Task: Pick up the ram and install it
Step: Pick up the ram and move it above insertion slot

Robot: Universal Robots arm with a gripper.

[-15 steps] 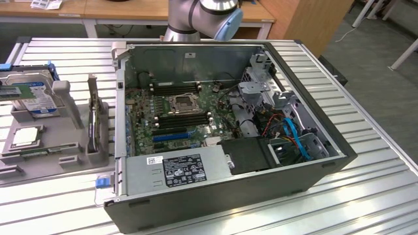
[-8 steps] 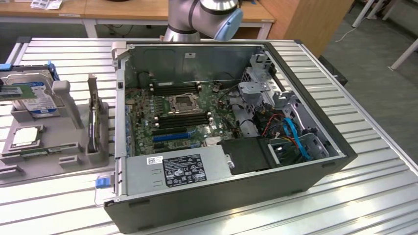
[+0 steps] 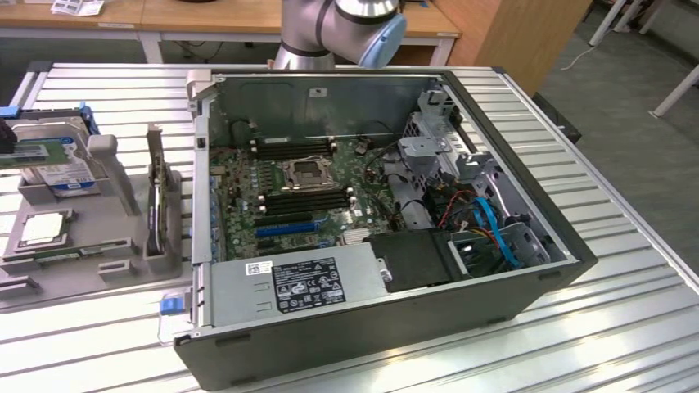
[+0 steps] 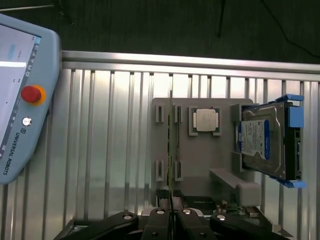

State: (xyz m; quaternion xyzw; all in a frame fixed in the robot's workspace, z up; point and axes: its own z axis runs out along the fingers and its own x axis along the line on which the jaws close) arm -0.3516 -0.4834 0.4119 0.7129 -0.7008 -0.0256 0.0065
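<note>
You are looking at the gripper point(image 4: 171, 215) in the wrist view, with its black fingers drawn together. There is no visible gap between them, and you can make out the ram clamped edge-on there. The ram point(image 4: 172, 145), a long thin green circuit-board stick, is held above the flat grey plastic fixture tray point(image 4: 200, 165); another stick sits in a slot of the tray, between small grey clips. The closed fingers line up with the ram's narrow edge.

In the exterior view you find the same ram point(image 3: 55, 255) in the air in front of the hard drive, on the exterior view's left. It is well apart from the open dark-grey computer case point(image 3: 382, 327).

Beside the other stick on the tray lies a square silver processor chip point(image 4: 206, 120). Past that, a silver hard drive with a blue label point(image 4: 262, 140) stands propped in its holder with blue rails at its ends.

Inside the case, the green motherboard point(image 3: 327, 214) lies flat, with rows of black plastic memory slots point(image 3: 311, 201) on either side of the metal processor socket point(image 3: 306, 173). A grey power supply with a black label point(image 3: 295, 282) sits along the near wall.

Everything rests on the ribbed silver metal table point(image 3: 611, 327). The robot arm's grey and blue joint point(image 3: 366, 29) rises behind the case. A pale blue-grey teach pendant with a red stop button point(image 4: 31, 94) lies at the table's edge in the wrist view.
</note>
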